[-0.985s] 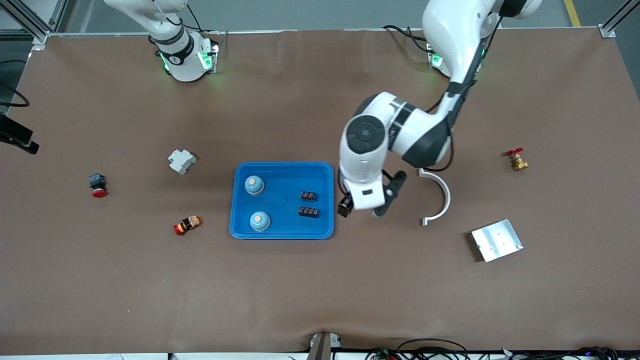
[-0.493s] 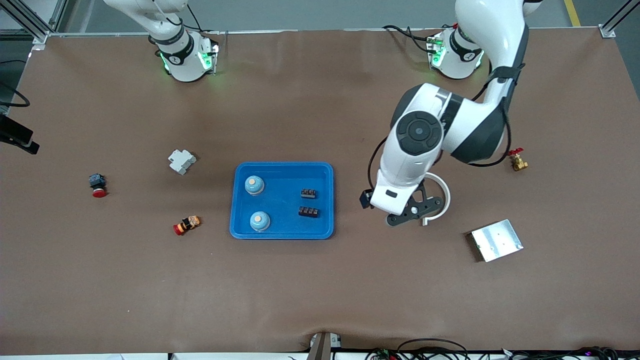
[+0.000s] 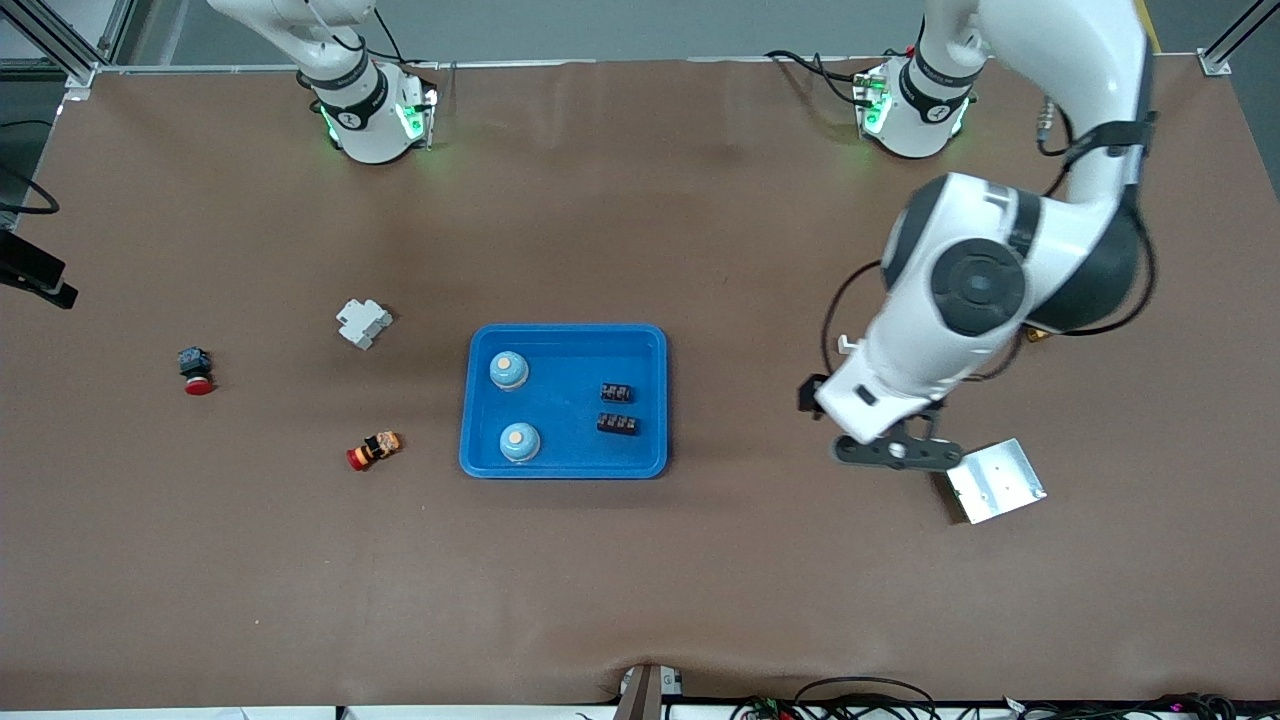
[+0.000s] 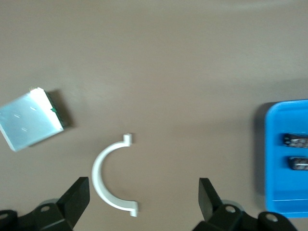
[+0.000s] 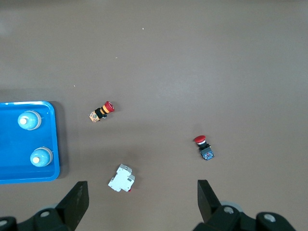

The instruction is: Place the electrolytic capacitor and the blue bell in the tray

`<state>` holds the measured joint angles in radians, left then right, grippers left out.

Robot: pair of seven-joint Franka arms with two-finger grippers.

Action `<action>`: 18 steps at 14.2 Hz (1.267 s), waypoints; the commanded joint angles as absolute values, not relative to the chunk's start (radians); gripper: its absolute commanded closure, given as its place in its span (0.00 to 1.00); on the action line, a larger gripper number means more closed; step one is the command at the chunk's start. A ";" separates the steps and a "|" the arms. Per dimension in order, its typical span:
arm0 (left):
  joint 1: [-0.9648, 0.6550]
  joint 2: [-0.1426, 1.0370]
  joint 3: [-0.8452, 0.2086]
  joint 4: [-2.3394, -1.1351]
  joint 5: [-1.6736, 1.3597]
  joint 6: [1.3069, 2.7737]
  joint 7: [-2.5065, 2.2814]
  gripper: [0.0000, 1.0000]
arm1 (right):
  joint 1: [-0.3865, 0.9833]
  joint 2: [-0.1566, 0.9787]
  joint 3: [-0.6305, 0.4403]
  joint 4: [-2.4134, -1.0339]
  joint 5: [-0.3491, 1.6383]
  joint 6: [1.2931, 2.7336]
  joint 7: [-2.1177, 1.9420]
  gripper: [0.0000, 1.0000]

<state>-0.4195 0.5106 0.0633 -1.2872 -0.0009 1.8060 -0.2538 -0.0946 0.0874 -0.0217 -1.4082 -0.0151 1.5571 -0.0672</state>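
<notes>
tray (image 3: 563, 340) holds two blue bells (image 3: 509, 370), two black parts (image 3: 617, 424) | left gripper (image 4: 143, 197) released, empty, over white clamp (image 4: 109, 180); lift clear | right gripper (image 5: 139, 198) spread, waits high

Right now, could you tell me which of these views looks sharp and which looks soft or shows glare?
Front view: sharp and evenly lit, with faint pale sheen on the table near the bases. Left wrist view: soft throughout; the white curved bracket and silver plate have smeared edges, and the plate glares bright. Right wrist view: crisp; the tray and small parts cast only short shadows.
</notes>
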 commanded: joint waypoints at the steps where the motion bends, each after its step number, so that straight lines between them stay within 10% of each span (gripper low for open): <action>1: -0.393 0.469 0.063 -1.319 0.000 1.772 -0.213 0.00 | -0.106 0.089 -0.012 -1.401 -0.017 1.555 -0.054 0.00; 18: -0.181 0.311 0.063 -1.321 -0.002 1.654 -0.114 0.00 | -0.101 0.089 -0.012 -1.401 -0.014 1.551 -0.054 0.00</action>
